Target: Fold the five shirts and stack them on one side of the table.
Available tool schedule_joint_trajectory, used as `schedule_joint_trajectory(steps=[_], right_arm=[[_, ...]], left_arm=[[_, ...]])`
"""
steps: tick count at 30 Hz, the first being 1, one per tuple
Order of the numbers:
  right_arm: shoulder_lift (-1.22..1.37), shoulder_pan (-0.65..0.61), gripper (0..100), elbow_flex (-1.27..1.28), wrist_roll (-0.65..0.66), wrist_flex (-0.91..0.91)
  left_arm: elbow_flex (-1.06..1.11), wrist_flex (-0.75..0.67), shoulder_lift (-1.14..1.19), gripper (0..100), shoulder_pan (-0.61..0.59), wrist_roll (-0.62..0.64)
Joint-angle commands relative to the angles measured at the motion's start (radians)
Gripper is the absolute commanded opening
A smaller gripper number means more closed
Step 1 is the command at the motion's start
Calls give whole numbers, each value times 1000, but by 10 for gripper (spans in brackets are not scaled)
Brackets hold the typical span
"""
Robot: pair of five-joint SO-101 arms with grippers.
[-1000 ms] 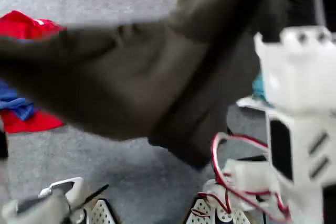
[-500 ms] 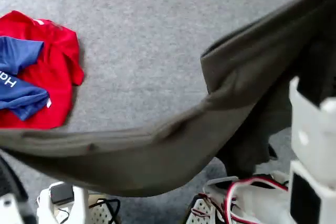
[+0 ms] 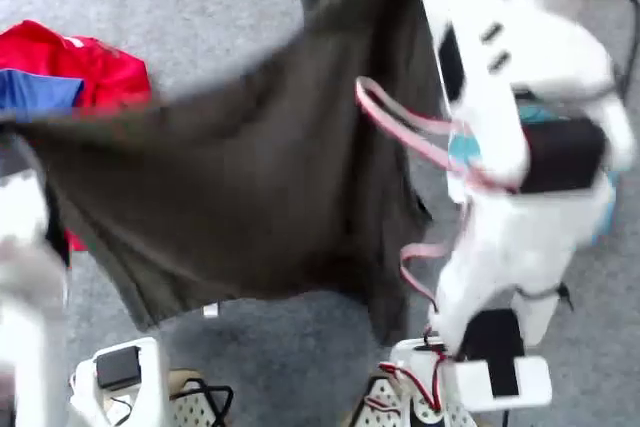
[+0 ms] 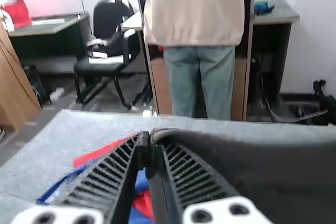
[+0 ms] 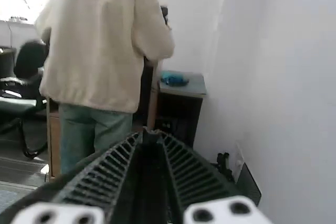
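**Operator:** Where is the shirt I'm working on?

**Spotter:** Over your flat grey felt table (image 3: 200, 17). The limp dark olive-grey cloth shirt (image 3: 250, 197) hangs spread in the air between your two arms, and its lower edge droops toward the near side.

**Operator:** And the others?

**Spotter:** A crumpled red cloth shirt (image 3: 90, 67) lies at the table's left side with a smaller blue cloth shirt (image 3: 40, 92) on top of it. Your dark shirt hides part of both.

**Operator:** What have my jaws got?

**Spotter:** Your left gripper (image 4: 148, 137) has its ribbed jaws pressed together on an edge of the dark shirt. The cloth comes out from between the tips and spreads away beside them. Your right gripper (image 5: 149, 135) is closed too and raised high. A dark strip of the same shirt is pinched in the narrow slot between its jaws.
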Motion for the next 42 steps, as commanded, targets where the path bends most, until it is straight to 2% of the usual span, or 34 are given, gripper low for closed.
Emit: schedule_joint_trajectory(steps=[1,4,6,8,10,14,21,26,31,37,42], right_arm=[[65,54,14,171,5,-293],[142,64,14,269,6,-486],[189,61,14,288,-2,-554],[232,49,14,283,-2,-603],[275,31,14,252,-2,-638],[398,9,14,145,6,-680],[668,34,14,-162,6,-647],[777,28,14,-404,6,-448],[846,20,14,-567,6,-267],[863,14,14,-670,8,40],[865,20,14,-674,8,157]], left_arm=[[308,-356,9,30,4,0],[504,-657,21,32,5,0],[598,-852,61,33,5,-2],[621,-980,138,33,5,-2],[573,-1025,247,33,5,-2],[374,-1026,509,30,5,2],[-13,-842,856,30,38,5],[-255,-664,1040,30,56,5],[-435,-417,1091,30,56,-2],[-573,-91,1091,30,15,-3],[-633,26,1091,30,8,-3]])
